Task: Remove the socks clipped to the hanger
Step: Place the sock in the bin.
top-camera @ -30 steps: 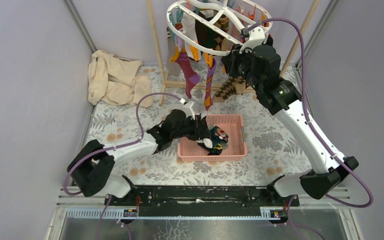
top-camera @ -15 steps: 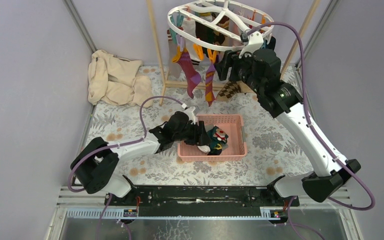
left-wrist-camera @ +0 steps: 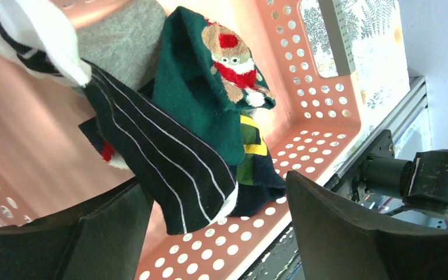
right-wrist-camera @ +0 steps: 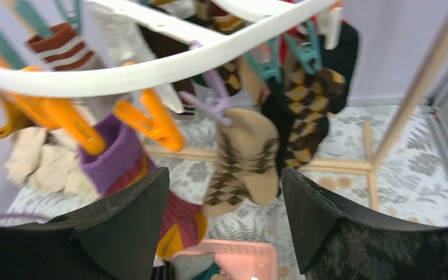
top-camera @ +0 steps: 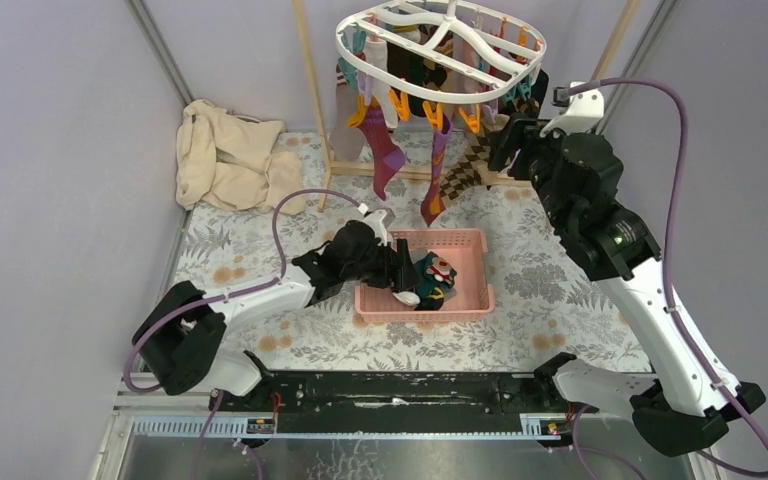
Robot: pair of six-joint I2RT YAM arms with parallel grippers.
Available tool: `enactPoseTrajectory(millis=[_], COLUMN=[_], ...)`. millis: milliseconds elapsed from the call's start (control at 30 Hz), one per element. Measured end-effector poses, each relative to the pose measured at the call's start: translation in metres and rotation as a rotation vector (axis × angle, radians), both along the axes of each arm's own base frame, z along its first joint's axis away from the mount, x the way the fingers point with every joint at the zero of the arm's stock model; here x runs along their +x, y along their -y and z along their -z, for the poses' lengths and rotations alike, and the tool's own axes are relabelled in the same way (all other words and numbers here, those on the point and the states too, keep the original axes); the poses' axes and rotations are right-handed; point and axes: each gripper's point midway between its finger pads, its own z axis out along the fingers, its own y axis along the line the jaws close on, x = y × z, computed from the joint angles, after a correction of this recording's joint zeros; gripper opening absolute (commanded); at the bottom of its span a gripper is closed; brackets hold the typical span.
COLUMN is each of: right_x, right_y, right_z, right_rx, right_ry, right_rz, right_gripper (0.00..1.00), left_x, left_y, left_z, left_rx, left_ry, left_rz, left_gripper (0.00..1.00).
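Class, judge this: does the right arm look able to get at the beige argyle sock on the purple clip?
Probably yes: the right gripper is open and faces the beige argyle sock, with nothing between them.

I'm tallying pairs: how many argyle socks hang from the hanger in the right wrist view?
2: a tan argyle sock on a purple clip at centre, a darker brown-and-yellow one just right of it. Others may be hidden behind.
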Motion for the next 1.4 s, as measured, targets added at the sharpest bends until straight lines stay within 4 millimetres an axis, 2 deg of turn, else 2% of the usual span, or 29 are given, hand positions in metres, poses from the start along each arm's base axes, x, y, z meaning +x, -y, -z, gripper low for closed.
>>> enactPoseTrajectory(millis=[33,100,200,267,333,433,667,1033,1200,1400], right_x=[0.002,0.010,0.029,0.039,0.045,0.053,0.081,0.126,0.133,0.128], right_y=[0.008,0.026,0.064,0.088,0.103,0.113,0.105,0.082,0.075,0.073], right_z=[0.001,0.006,0.019,0.035,0.051,0.071,0.078,0.111,0.124,0.130], right_rx=[-0.004,-0.008,0.007,0.018,0.029,0.052,0.128,0.251,0.300,0.319], right_ry=[-0.003,-0.020,-0.061,-0.098,-0.135,-0.173,-0.153,-0.155,-0.160,-0.168], right_rz=[0.035,0.099,0.220,0.285,0.315,0.318,0.208,0.016,-0.045,-0.058], right_gripper=[0.77,0.76,0.76,0.76,0.76,0.73,0.69,0.69,0.68,0.67], left_x=[0.000,0.000,0.002,0.005,0.006,0.004,-0.003,-0.008,-0.010,-0.010], left_y=[-0.001,-0.001,0.001,0.003,0.005,0.006,0.008,0.007,0.006,0.005], left_z=[-0.002,-0.006,-0.018,-0.026,-0.032,-0.037,-0.061,-0.091,-0.096,-0.097], left_rx=[-0.001,-0.006,-0.024,-0.036,-0.046,-0.054,-0.108,-0.165,-0.172,-0.172], left_ry=[0.002,0.012,0.033,0.047,0.059,0.068,0.112,0.184,0.197,0.202], left_rz=[-0.002,-0.003,-0.005,-0.003,-0.001,0.006,0.040,0.070,0.073,0.075], left_gripper=[0.91,0.98,0.99,0.99,0.99,0.99,0.99,0.99,0.99,0.99])
